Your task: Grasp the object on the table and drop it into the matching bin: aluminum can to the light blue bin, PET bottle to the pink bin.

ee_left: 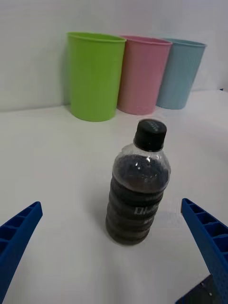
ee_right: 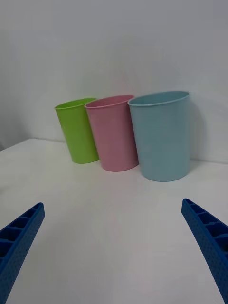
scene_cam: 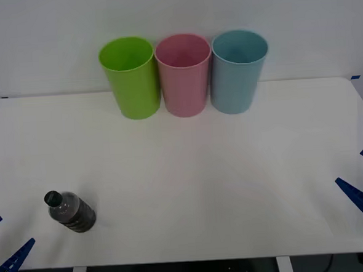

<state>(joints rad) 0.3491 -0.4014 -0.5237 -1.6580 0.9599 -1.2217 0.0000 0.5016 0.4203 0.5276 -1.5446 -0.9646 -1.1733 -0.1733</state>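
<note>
Spanning the whole scene, the large flat white rectangular table (scene_cam: 190, 172) carries three tall tapered plastic bins in a row along its far edge, each touching or just beside its neighbour: a lime green bin (scene_cam: 130, 77) toward the robot's left, the round pink bin (scene_cam: 184, 74) in the middle, and the pale, light blue bin (scene_cam: 238, 71) toward the right. The small clear plastic PET bottle (scene_cam: 70, 211) with black screw cap and dark brownish ribbed body stands upright near the front left corner, long axis vertical, cap up, well apart from the bins. The left gripper (ee_left: 114, 251) hovers above the table at that corner, its blue fingers spread wide short of the bottle without touching it. The right gripper (ee_right: 114, 247) waits at the table's right edge, fingers also wide, facing the bins.
</note>
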